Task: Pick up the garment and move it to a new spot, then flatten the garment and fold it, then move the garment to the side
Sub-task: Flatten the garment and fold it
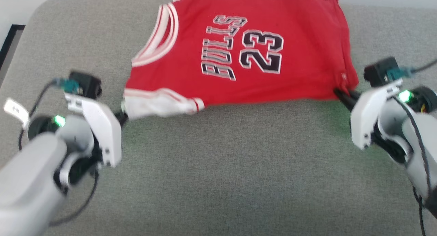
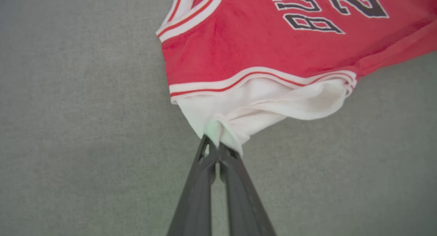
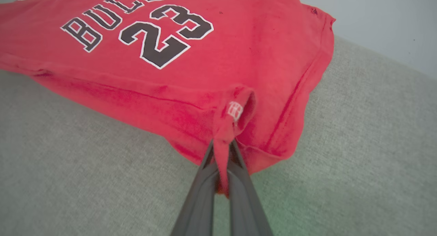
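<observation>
Head view: the garment (image 1: 239,48) lies on a grey cushion (image 1: 222,167) and says "BULLS 23". Left wrist view: the left gripper (image 2: 214,148), jaws shut, holds its white sleeve (image 2: 273,102). Right wrist view: the right gripper (image 3: 223,150), jaws shut, pinches its red bottom corner (image 3: 266,150). It looks soft, light and floppy; corners hold best.

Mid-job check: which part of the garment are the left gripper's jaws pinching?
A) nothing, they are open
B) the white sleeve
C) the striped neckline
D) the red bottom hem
B: the left wrist view shows the left gripper, jaws shut on a bunched fold of the white sleeve of the garment.
</observation>
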`<state>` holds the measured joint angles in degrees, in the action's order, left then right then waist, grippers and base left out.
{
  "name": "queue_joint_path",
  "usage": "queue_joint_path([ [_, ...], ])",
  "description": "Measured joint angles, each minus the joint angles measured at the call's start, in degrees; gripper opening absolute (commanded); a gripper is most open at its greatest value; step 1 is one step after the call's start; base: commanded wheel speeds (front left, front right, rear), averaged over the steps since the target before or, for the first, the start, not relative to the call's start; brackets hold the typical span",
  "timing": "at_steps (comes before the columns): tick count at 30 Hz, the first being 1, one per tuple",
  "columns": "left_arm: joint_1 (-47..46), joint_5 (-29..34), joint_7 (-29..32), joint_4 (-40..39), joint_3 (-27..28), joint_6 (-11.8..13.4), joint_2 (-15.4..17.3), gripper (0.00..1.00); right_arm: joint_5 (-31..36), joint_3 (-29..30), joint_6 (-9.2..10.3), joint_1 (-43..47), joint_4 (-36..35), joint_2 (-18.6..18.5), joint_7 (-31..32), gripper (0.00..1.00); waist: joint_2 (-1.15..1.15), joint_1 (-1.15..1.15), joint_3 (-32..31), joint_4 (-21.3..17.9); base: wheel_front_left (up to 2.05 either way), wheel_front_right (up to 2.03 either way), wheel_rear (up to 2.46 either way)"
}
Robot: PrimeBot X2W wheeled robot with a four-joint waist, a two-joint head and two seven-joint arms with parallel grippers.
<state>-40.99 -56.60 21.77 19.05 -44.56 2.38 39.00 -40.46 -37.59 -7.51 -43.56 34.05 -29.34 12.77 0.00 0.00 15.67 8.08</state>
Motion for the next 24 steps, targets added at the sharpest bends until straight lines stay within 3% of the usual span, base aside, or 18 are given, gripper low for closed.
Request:
queue_joint_path([
  [7, 14.78, -4.25, 6.26, -25.4, 0.33, 14.25, 8.6, 0.0, -2.03, 2.56, 0.0, 11.38, -13.71, -6.8, 5.17, 0.0, 0.0, 0.0, -1.02, -0.04, 0.0, 0.0, 0.0],
  [11, 21.58, -6.11, 8.17, -35.64, -0.33, 20.97, 11.36, 0.0, -3.67, 4.25, 0.01, 18.44, -21.76, -10.4, 9.32, 0.0, 0.0, 0.0, -1.32, 0.04, 0.0, 0.0, 0.0],
  [18, 31.14, -8.95, 10.51, -45.44, -2.32, 29.64, 14.34, 0.0, -6.88, 8.22, 0.01, 31.81, -35.89, -16.6, 16.47, 0.0, 0.0, 0.0, -0.91, 0.17, 0.0, 0.0, 0.0],
  [24, 33.05, -9.93, 10.65, -48.81, -1.55, 32.42, 16.37, 0.0, -8.83, 12.04, 0.01, 40.23, -42.74, -18.73, 18.57, 0.0, 0.0, 0.0, -0.43, 0.05, 0.0, 0.0, 0.0],
])
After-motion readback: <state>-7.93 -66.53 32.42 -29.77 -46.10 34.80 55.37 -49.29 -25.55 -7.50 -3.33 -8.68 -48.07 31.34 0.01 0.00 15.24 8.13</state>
